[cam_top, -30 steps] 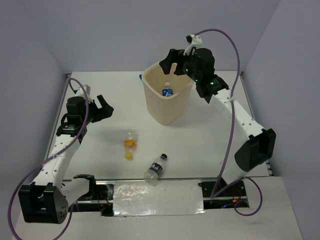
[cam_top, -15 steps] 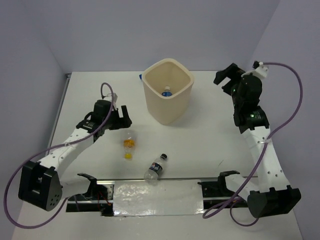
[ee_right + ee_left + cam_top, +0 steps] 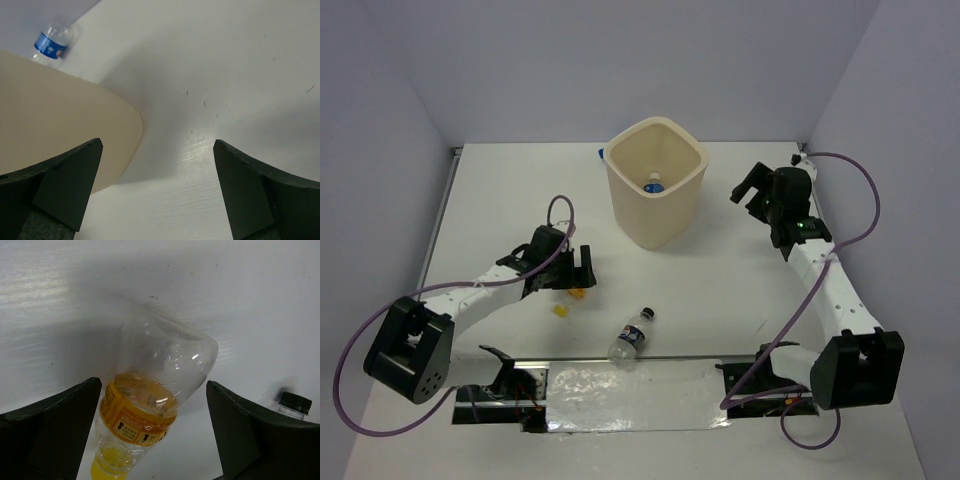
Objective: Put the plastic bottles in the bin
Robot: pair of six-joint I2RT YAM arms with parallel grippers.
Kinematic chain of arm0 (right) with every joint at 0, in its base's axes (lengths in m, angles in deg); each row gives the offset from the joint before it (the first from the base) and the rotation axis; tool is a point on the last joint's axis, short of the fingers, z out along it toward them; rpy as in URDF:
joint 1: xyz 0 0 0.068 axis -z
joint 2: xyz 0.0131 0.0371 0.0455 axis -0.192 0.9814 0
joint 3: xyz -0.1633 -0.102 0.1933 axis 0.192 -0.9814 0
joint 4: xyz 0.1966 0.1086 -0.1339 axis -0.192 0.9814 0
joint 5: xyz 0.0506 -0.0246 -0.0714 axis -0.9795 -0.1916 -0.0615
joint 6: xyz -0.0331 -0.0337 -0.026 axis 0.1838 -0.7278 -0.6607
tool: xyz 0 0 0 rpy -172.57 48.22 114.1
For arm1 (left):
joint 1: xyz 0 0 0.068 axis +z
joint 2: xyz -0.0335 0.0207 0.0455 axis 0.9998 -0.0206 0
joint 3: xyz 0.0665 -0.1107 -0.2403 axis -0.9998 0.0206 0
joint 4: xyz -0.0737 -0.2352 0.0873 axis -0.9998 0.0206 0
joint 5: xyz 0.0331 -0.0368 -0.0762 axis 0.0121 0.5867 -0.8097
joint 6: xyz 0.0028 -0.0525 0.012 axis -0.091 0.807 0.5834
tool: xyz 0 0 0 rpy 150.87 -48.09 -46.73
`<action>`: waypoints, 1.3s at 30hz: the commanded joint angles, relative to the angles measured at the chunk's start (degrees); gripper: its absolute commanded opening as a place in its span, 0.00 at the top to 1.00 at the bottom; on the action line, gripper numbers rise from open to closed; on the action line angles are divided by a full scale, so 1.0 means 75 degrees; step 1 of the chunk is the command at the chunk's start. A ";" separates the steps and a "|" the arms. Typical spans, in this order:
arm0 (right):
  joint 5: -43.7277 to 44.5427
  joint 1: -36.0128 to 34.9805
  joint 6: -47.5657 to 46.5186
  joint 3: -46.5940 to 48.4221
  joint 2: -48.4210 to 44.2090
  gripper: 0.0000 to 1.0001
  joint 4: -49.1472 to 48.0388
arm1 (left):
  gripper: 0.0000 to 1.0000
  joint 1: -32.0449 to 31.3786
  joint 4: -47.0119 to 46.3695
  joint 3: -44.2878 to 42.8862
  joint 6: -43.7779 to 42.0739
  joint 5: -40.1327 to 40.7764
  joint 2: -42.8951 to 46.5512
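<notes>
— Any label you can read?
— No. The print on the orange-labelled bottle (image 3: 142, 422) is too fine.
— And the pincers?
— The left gripper (image 3: 155, 410) is spread wide, straddling that bottle with a gap on each side. The right gripper (image 3: 748, 190) gapes empty beside the bin (image 3: 665, 225).
— The others?
— The blue-labelled bottle (image 3: 655, 183) lies in the bin; the dark-labelled bottle (image 3: 632, 335) is on the table (image 3: 500, 180).
</notes>
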 commanded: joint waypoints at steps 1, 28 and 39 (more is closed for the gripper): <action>-0.0395 0.0111 -0.0090 -0.0214 0.0276 0.00 -0.0318 | 0.01 -0.0004 -0.0516 0.0011 0.0042 -0.0157 -0.0128; -0.1590 0.0333 -0.0699 -0.2802 -0.2710 0.00 -0.1454 | 0.58 -0.0109 0.0481 -0.6759 -0.1212 0.0279 -0.0902; -0.2316 0.0310 -0.1204 -0.3307 -0.3730 0.00 -0.1642 | 0.51 -0.0543 -0.1122 -0.9351 -0.1506 0.0090 -0.3128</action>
